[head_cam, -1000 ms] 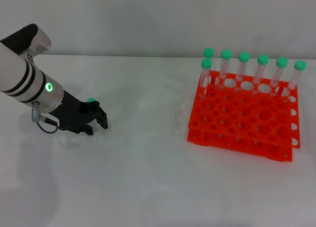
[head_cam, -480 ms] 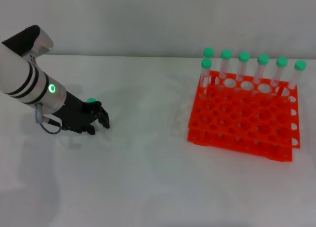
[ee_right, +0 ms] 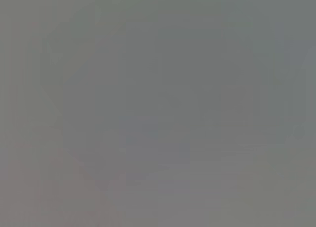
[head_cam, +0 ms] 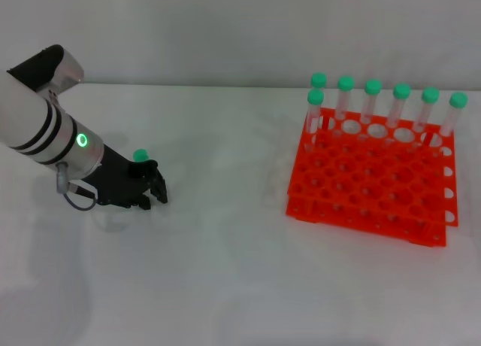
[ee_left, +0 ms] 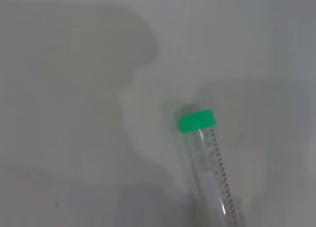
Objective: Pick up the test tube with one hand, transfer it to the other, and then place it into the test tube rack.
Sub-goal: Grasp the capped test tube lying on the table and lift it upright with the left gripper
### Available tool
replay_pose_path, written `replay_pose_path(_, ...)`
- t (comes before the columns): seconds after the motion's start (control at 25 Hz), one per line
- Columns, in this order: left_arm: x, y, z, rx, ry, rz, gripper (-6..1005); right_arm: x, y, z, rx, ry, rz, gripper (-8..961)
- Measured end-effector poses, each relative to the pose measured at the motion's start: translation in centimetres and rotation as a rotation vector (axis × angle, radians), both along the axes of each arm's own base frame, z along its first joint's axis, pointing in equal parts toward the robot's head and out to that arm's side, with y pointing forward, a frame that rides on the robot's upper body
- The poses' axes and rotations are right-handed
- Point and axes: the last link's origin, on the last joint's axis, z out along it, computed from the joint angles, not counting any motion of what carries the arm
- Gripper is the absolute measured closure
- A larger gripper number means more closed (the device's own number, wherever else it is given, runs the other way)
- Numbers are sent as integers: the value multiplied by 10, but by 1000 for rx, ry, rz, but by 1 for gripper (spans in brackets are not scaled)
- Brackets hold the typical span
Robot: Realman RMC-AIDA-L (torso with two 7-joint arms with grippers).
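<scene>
The white bench (head_cam: 225,271) filled the head view and carried every item in the scene. On its right side stood the test tube rack (head_cam: 372,184), a bright orange-red two-tiered grid of round holes. Seven green-capped tubes (head_cam: 372,98) stood upright in the rack's far holes: six in a line along the back, and one more just in front of the leftmost.

The left arm (head_cam: 41,124), white with black bands and a lit green ring, reached in from the left edge and angled down toward the bench. Its black left gripper (head_cam: 154,188) sat low over the bench on the left side, well apart from the rack. Whether its fingers were spread or closed could not be told from either view.

The test tube (ee_left: 210,168) lay at the left gripper. In the head view only its green cap (head_cam: 140,156) showed, just behind the gripper body. In the left wrist view the clear tube ran away from the camera over the bench surface, with printed graduation marks along one side and the cap at the far end. Contact between the tube and the bench could not be confirmed.

The right gripper did not appear in any view; the right wrist view was a uniform grey field.
</scene>
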Motion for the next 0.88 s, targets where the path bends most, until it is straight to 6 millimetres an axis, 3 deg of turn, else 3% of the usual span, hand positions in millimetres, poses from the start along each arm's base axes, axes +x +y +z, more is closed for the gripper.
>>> replay_pose_path(0.52,-4,-3,3,-14,0,13,780,-1,0,0,1,1,1,112)
replay_pose_path(0.88,3,13,17,62,25,-72,808,0,0,0,3,2,1,111)
